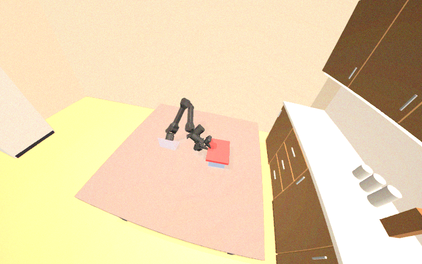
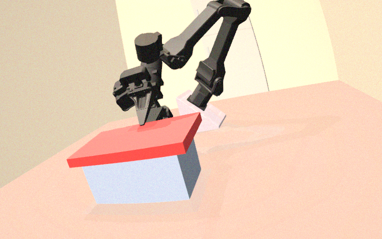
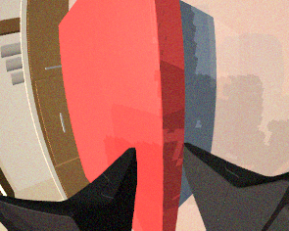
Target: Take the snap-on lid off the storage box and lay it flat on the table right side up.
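The red lid (image 1: 218, 151) (image 2: 135, 136) (image 3: 118, 73) sits on top of the light blue storage box (image 1: 216, 164) (image 2: 135, 179) (image 3: 201, 73), its rim reaching out past the box walls. The box stands upright on the pinkish table (image 1: 172, 190) (image 2: 290, 184) (image 3: 279, 98). My gripper (image 3: 159, 152) is shut on the lid's edge on the side facing the arm. In the wrist view one finger lies over the lid's top and the other is beside the rim, below it. In the exterior view the lower finger is mostly hidden behind the lid.
The arm's pale base plate (image 1: 168, 144) (image 2: 210, 118) stands on the table behind the box in the exterior view. A white counter with brown cabinets (image 1: 299, 210) stands beyond the table's right edge in the top view, with white cylinders (image 1: 372, 183) and a brown block (image 1: 402, 222) on it.
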Robot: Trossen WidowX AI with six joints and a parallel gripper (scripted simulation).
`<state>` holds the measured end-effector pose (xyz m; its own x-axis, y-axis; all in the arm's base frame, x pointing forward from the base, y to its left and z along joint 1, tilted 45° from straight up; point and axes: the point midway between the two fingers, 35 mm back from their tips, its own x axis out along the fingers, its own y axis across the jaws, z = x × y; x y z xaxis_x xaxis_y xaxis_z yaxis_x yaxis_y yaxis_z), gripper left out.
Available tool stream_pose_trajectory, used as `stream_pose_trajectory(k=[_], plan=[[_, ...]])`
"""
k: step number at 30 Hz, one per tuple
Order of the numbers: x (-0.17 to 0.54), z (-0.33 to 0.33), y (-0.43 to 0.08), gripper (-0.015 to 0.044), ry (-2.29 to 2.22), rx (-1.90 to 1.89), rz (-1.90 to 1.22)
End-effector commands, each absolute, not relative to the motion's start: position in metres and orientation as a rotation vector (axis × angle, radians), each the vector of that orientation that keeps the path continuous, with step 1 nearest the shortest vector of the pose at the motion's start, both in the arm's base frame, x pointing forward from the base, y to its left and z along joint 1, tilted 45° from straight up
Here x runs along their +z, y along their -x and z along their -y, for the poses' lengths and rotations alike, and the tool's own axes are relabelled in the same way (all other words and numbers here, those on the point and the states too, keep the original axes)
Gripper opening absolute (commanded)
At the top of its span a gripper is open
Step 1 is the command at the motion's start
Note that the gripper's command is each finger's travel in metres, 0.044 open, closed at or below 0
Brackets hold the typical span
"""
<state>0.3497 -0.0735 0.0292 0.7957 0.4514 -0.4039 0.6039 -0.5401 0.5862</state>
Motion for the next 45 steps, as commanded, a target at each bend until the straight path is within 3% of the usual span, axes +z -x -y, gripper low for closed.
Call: stream_pose_trajectory(k=[1, 45], plan=[[0.034, 0.0791, -0.3488, 0.0, -2.235, -0.253, -0.759], [0.0363, 0.0812, -0.349, 0.0, -2.238, -0.259, -0.767]])
